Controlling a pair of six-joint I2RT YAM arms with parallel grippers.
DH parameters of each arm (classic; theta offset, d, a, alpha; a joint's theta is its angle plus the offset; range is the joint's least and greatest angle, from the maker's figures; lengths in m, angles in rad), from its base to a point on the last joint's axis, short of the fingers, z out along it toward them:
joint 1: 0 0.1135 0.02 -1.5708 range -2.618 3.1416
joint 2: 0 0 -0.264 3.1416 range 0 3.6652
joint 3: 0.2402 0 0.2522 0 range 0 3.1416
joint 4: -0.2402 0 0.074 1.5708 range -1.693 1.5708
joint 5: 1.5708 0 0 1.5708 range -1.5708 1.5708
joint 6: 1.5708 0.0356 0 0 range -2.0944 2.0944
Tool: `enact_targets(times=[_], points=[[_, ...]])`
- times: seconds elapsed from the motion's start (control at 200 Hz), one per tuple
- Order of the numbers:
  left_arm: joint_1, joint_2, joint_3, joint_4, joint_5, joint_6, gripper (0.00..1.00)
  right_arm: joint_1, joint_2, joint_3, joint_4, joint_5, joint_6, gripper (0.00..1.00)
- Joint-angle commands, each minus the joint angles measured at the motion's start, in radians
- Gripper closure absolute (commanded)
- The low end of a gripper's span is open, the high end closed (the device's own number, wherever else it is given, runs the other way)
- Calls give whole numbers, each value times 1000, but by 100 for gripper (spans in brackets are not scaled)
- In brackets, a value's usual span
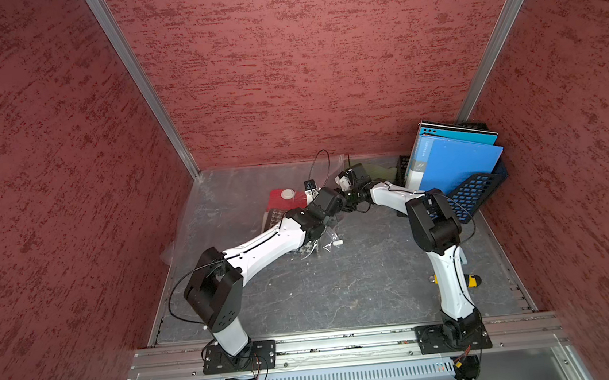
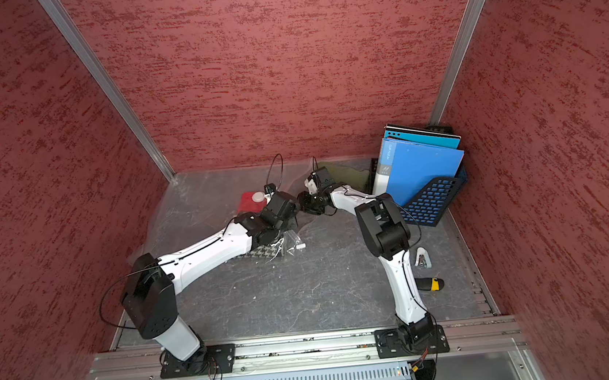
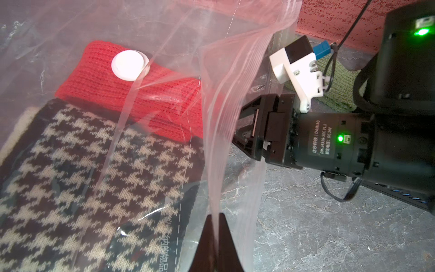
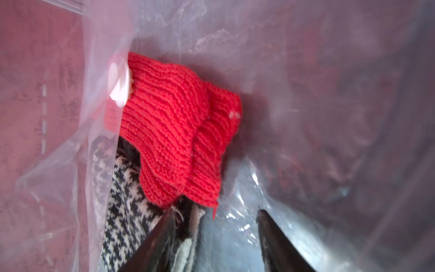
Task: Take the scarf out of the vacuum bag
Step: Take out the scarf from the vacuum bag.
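Red scarf and houndstooth scarf sit inside vacuum bag, just ahead of right pincer, jaws apart, in bag mouth. Left pincer clamped on bag edge. Bag lies on grey marbled tabletop. Behind right pincer: blue basket holding folders. Red textured walls.

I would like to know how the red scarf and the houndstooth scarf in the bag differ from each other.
The red scarf is one plain colour in a ribbed knit; the houndstooth scarf carries a dark-and-cream check. The valve cap sits over the red scarf, not over the houndstooth scarf. Both are knitted, folded and inside the clear bag, next to each other.
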Motion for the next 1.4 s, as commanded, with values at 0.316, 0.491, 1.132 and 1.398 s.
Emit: enact_targets(times=[0.316, 0.491, 1.132, 1.398], points=[[0, -38, 33, 8, -12, 44, 100, 21, 139, 86, 106, -80, 100, 38], [4, -38, 33, 6, -4, 45, 100, 38, 188, 145, 118, -83, 125, 40], [15, -52, 25, 7, 1, 39, 100, 62, -63, -28, 171, 77, 43, 100], [14, -60, 9, 22, -1, 36, 100, 62, -209, -37, -68, 344, -110, 100]])
